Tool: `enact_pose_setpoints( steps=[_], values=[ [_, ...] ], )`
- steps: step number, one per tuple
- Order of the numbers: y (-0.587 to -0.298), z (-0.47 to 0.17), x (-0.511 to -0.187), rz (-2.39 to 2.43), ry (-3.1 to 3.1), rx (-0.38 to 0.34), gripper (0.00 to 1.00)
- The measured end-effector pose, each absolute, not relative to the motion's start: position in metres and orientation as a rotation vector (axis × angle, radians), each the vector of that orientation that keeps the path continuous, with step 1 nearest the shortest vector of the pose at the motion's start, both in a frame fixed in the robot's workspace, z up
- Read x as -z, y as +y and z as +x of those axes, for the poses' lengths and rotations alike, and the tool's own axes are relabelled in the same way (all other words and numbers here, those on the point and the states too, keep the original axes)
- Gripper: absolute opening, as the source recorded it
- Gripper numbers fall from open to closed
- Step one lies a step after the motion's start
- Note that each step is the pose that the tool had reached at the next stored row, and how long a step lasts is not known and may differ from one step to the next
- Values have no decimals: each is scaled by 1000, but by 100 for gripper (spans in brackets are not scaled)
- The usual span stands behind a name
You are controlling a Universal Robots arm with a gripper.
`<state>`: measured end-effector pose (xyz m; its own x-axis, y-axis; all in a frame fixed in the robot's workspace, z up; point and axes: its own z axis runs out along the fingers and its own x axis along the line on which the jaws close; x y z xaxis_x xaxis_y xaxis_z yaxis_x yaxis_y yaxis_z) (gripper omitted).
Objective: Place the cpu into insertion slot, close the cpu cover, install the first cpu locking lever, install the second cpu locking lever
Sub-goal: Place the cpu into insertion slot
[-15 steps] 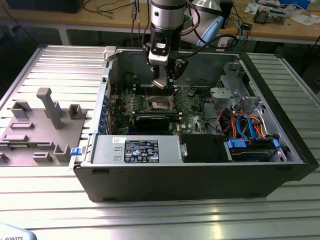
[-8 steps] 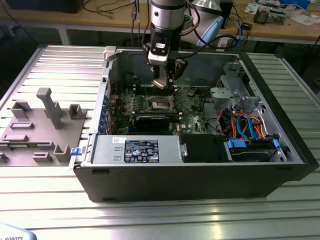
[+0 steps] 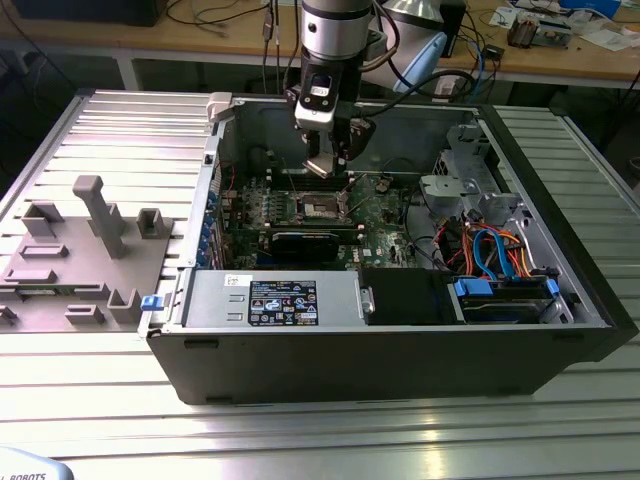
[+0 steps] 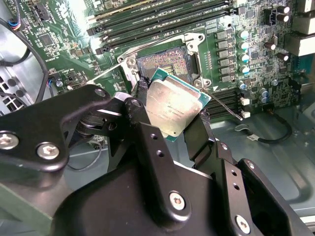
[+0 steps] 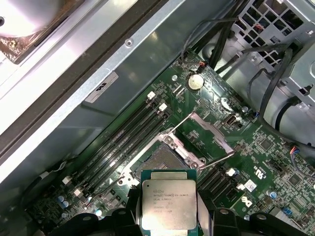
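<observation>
the cpu [image 5: 169, 206], silver top showing, sits gripped at two opposite edges between the black fingers [image 4: 197, 140] of the gripper [image 3: 328, 165], just above the uncovered insertion slot [image 5: 158, 163]. the cpu cover [image 5: 205, 132] stands swung open beside the slot on the green motherboard [image 5: 275, 162], inside the computer case [image 3: 400, 350] on the ribbed tabletop [image 3: 300, 430].
</observation>
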<state>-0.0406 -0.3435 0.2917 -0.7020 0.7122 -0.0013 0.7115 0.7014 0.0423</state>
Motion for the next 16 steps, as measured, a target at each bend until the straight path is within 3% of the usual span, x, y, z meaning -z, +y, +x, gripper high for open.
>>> enact_pose_setpoints(
  steps=[16],
  values=[
    [-344,-41,-291,1248,2863,-60,55]
  ],
)
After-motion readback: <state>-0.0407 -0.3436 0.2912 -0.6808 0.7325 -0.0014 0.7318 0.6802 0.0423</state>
